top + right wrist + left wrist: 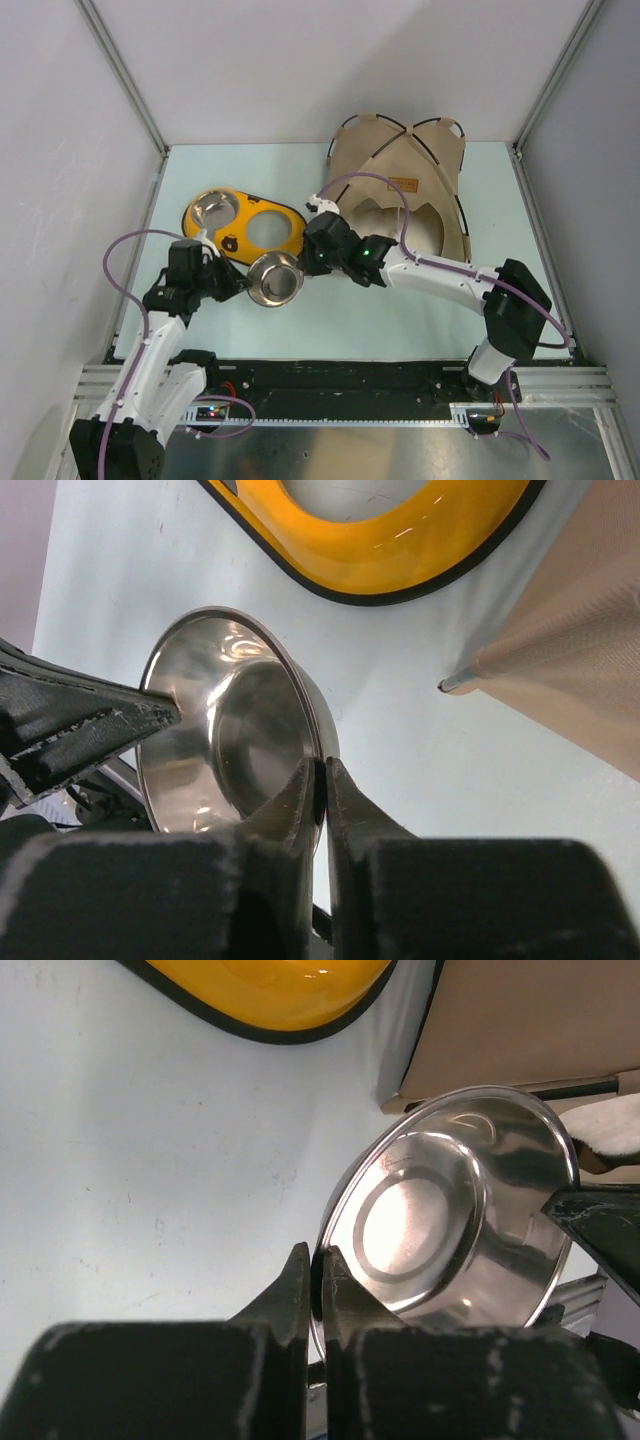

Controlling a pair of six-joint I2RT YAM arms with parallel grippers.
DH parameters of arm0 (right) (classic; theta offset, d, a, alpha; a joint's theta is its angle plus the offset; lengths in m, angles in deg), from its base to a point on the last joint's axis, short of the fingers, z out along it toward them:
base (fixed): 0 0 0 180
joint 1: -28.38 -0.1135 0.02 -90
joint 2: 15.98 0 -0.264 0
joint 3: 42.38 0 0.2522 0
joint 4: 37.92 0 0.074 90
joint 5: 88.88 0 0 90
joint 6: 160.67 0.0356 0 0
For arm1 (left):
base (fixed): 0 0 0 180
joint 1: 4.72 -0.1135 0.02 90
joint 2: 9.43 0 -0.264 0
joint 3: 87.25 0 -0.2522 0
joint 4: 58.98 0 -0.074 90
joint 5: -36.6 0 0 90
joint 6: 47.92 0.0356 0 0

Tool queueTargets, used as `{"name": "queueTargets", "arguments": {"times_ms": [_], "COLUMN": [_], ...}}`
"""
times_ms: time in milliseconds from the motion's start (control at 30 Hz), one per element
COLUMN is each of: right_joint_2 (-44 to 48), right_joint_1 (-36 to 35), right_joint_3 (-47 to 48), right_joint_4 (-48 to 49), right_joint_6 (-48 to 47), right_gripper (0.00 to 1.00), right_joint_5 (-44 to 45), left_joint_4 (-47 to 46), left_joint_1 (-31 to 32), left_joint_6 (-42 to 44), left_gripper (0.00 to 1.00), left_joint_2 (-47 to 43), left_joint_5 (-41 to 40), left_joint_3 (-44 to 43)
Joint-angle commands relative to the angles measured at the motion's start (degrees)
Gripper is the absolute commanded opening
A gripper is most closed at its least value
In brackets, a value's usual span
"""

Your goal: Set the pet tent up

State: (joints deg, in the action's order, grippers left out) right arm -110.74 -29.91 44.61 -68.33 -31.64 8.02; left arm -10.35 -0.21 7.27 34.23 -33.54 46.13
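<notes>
The tan pet tent (400,180) with thin black poles stands at the back right of the table; its edge shows in the left wrist view (520,1020) and the right wrist view (570,670). A steel bowl (275,278) hangs between my two grippers above the table. My left gripper (237,283) is shut on the bowl's left rim (400,1220). My right gripper (307,262) is shut on the opposite rim (230,740).
A yellow double-bowl holder (245,228) lies left of the tent, with a second steel bowl (212,208) in its left hole and its right hole vacant. Side walls close in the table on both sides.
</notes>
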Motion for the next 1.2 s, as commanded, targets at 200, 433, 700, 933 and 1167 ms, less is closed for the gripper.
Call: {"name": "queueTargets", "arguments": {"times_ms": [200, 433, 700, 933, 1167], "right_joint_2": [7.2, 13.11, 22.7, 29.84, 33.28], "right_joint_1": [-3.94, -5.31, -5.21, -2.82, -0.64], "right_joint_3": [1.79, 1.72, -1.73, -5.58, -8.14], "right_joint_4": [-0.74, -7.45, -11.12, -12.71, -13.78], "right_joint_6": [-3.22, -4.91, -6.89, -6.21, -4.92], "right_gripper": [0.85, 0.89, 0.88, 0.88, 0.88], "right_joint_5": [9.09, 17.78, 26.42, 28.3, 28.52], "left_joint_4": [-1.17, -3.64, -11.17, -13.09, -13.24], "left_joint_1": [0.13, -0.01, 0.02, 0.27, 0.71], "left_joint_6": [-0.53, -3.53, -6.66, -6.57, -4.51], "left_gripper": [0.0, 0.0, 0.0, 0.0, 0.0], "left_joint_2": [3.99, 13.89, 34.53, 46.29, 50.75], "left_joint_5": [-6.89, -17.29, -19.67, -21.56, -22.67], "left_joint_3": [-6.05, -14.98, -26.29, -33.59, -33.74]}}
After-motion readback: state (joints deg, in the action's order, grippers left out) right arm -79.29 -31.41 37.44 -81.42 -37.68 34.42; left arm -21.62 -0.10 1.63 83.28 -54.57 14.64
